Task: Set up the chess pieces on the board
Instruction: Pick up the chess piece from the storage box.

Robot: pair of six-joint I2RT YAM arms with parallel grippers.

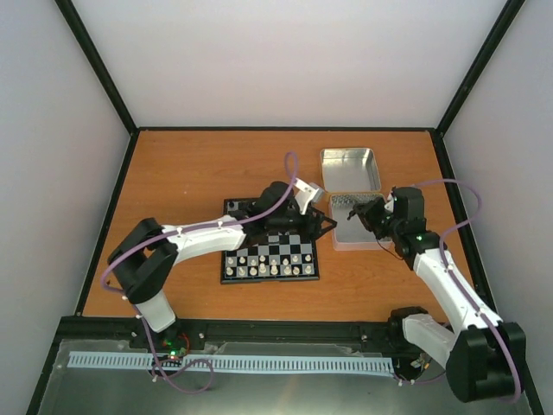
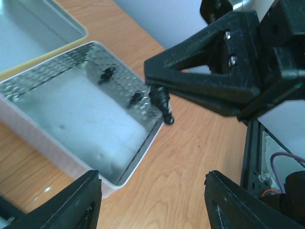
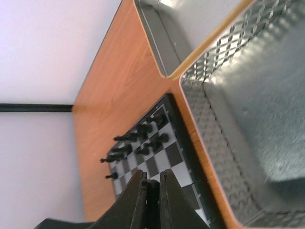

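Pinching a black chess piece (image 2: 162, 102) in my right pincer (image 3: 151, 185), its long axis tilted, I find the board (image 1: 278, 246) lying to the left in the top frame; my left pincer (image 2: 152, 205), spread wide, sits nearer it.

Light was bright, even and diffuse throughout. The orange-brown wooden bench (image 1: 190, 173) carried only faint, soft-edged shadows. The embossed rectangular silver metal tin (image 2: 40, 78) gave glare and mottled reflections in both wrist views. The left wrist's black plastic fingers (image 2: 76, 205) were soft, out of focus at the frame's bottom. Right wrist view was smeared across the tin's floor.
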